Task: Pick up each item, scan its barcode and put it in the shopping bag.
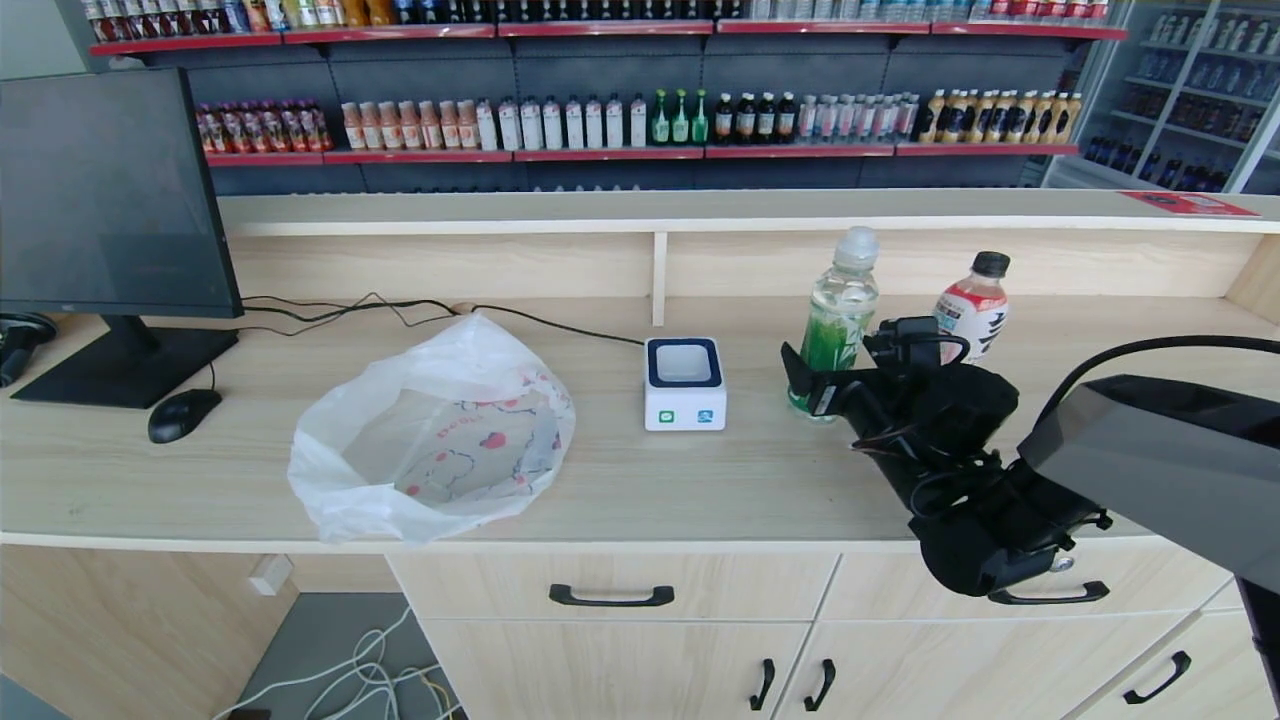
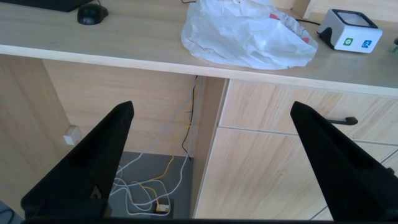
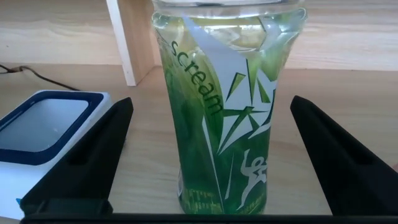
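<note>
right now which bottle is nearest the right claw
The green-labelled bottle with the clear cap, framed by the open right claw; the black-capped bottle stands farther back.

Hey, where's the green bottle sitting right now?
In the head view the green bottle stands upright on the counter, right of centre, between the white scanner and the black-capped bottle, with the open right tool either side of it.

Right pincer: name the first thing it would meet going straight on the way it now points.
Most likely the green-labelled bottle. It stands upright on the counter, centred ahead of the open right pincer and clear of both fingers. How far ahead it stands is hard to judge.
</note>
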Available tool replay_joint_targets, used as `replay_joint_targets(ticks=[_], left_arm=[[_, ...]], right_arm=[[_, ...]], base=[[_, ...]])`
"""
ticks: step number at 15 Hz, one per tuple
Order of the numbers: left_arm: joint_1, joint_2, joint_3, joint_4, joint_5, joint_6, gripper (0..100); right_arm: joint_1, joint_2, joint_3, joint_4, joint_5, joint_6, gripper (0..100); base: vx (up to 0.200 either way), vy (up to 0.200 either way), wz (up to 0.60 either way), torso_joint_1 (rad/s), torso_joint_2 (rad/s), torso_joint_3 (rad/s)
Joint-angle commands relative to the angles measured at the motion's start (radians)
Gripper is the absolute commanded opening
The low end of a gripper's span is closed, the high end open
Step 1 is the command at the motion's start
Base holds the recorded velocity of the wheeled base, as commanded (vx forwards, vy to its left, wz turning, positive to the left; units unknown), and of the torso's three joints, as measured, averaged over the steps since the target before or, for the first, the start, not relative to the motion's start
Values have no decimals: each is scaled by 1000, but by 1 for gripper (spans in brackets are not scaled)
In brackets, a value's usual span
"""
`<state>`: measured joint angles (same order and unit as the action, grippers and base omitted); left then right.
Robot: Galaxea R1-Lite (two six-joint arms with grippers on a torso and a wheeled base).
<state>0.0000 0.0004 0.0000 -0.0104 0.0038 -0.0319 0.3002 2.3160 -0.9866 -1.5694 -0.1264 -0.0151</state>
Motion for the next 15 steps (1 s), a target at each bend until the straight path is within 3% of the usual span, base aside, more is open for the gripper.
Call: replay_joint_targets(ticks=[1, 7, 15], left_arm=[[0, 0, 0, 0, 1, 0, 100], [0, 1, 0, -2, 1, 7, 100], [0, 1, 0, -2, 1, 46, 100]], right_arm=[[0, 23, -32, -1, 1, -2, 100], [-7, 68, -110, -1, 2, -2, 100], [-33, 86, -142, 0, 10, -2, 100]], base=[[0, 0, 0, 0, 0, 0], [0, 0, 0, 0, 0, 0], [0, 0, 0, 0, 0, 0]])
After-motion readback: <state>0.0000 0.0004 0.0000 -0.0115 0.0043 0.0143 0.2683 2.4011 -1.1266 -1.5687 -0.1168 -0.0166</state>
